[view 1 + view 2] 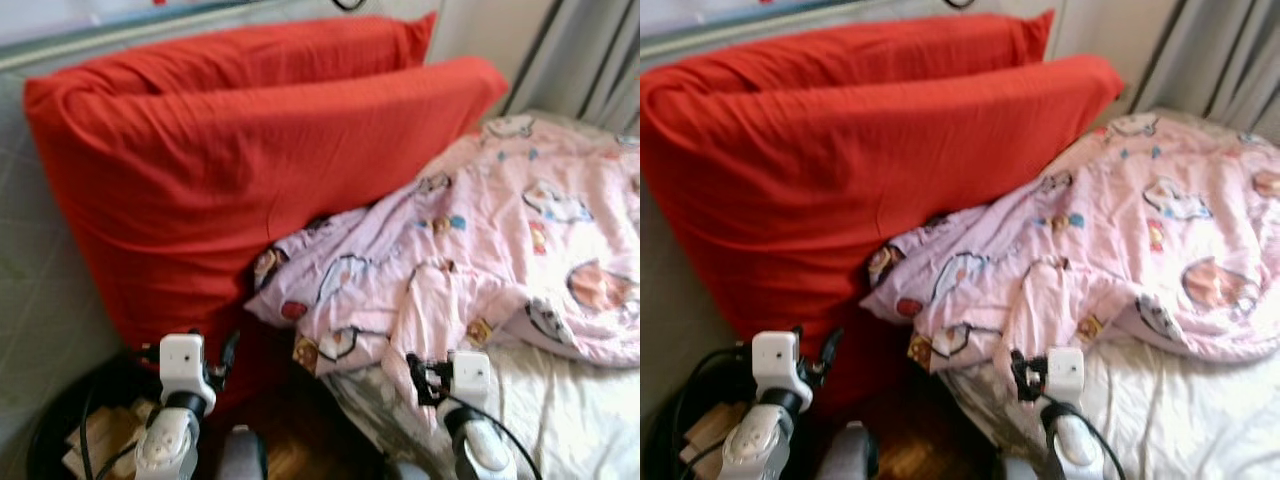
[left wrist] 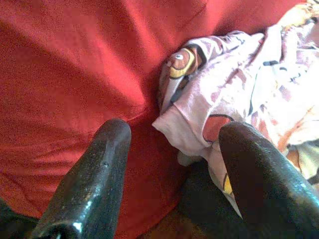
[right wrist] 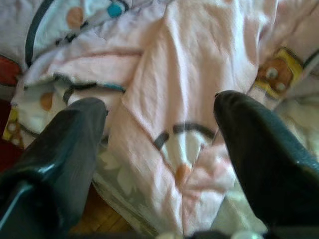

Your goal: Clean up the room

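We see a big plain red folded fabric cushion (image 1: 250, 150), one solid colour with no print. The crumpled pale pink quilt (image 1: 500, 260) carries cartoon figures outlined in black, with spots of orange, yellow, teal and red. Under it lies a white bed sheet (image 1: 560, 410). Grey curtains (image 1: 590, 60) hang behind. The floor (image 1: 300, 445) is brown wood.

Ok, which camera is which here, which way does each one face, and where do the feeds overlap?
Left eye view: on the head, looking forward and down at a folded red cushion and a pink cartoon-print blanket; both forearms show at the bottom edge.
Right eye view: the other eye of the head camera, same scene.
Left wrist view: along the open left gripper toward the cushion and the blanket's corner.
Right wrist view: along the open right gripper at the blanket.
Shared: every view has the blanket.
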Available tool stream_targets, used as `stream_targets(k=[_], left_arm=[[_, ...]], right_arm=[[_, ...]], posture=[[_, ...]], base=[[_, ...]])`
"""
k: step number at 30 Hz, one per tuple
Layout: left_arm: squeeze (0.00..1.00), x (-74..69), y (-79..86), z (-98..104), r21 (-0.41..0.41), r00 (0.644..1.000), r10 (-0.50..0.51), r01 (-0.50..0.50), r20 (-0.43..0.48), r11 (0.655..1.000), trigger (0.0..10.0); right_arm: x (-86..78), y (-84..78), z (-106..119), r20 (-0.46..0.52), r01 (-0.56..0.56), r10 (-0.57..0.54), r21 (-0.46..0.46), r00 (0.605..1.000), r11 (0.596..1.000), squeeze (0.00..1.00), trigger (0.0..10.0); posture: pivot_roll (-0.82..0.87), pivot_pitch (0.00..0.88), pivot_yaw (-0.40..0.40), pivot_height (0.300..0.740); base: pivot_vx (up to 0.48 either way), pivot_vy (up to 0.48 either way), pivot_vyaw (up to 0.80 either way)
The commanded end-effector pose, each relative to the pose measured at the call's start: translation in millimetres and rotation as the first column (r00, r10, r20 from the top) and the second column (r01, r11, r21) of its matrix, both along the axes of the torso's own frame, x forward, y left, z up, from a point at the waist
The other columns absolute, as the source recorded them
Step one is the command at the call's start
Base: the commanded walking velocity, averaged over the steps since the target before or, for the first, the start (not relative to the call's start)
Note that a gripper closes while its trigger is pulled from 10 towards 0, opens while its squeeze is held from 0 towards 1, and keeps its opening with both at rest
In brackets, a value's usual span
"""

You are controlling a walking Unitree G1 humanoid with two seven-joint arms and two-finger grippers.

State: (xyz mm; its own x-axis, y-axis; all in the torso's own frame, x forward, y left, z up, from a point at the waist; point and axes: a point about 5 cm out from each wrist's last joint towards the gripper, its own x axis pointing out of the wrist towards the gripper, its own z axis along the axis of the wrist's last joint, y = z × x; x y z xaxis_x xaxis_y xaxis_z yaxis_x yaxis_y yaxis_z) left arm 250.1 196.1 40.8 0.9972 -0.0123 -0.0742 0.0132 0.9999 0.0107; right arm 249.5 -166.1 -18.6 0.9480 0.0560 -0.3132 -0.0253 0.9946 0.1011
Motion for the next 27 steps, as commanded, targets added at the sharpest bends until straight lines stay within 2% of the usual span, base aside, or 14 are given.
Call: stream_targets(k=[1, 6, 8, 11, 27], left_arm=[[0.00, -1.1, -0.8, -4, -0.003, 1.000, -0.005, 0.005, -0.018, 1.000, 10.0], [0.00, -1.0, -0.6, -5, -0.004, 1.000, -0.009, 0.008, -0.023, 1.000, 10.0], [0.00, -0.9, -0.3, -5, -0.004, 1.000, -0.010, 0.010, -0.025, 1.000, 10.0], [0.00, -0.6, 0.1, -5, -0.004, 1.000, -0.009, 0.008, -0.025, 1.000, 10.0], [0.00, 0.9, -1.5, -3, 0.015, 0.999, -0.024, 0.024, -0.022, 1.000, 10.0]], right_arm=[[-3.2, -0.7, -3, -0.017, 0.007, -0.007, 0.001, 1.000, 1.000, 0.00, 10.0], [-4.3, 1.9, -8, -0.063, -0.004, 0.004, -0.008, 0.998, 1.000, 0.00, 10.0], [-4.5, 3.6, -9, -0.072, -0.015, 0.015, -0.006, 0.997, 1.000, 0.00, 10.0], [-4.3, 4.5, -7, -0.042, -0.013, 0.013, 0.014, 0.999, 1.000, 0.00, 10.0], [-4.9, 16.4, -11, -0.090, -0.086, 0.088, 0.032, 0.992, 0.996, 0.00, 10.0]], posture=[[0.14, 0.076, -0.047, 0.609], [0.14, 0.077, -0.044, 0.605], [0.14, 0.077, -0.043, 0.590], [0.14, 0.077, -0.041, 0.585], [0.14, 0.073, -0.035, 0.585]], base=[[0.000, 0.000, 0.00], [0.000, 0.000, 0.00], [0.000, 0.000, 0.00], [0.000, 0.000, 0.00], [0.036, 0.000, 0.00]])
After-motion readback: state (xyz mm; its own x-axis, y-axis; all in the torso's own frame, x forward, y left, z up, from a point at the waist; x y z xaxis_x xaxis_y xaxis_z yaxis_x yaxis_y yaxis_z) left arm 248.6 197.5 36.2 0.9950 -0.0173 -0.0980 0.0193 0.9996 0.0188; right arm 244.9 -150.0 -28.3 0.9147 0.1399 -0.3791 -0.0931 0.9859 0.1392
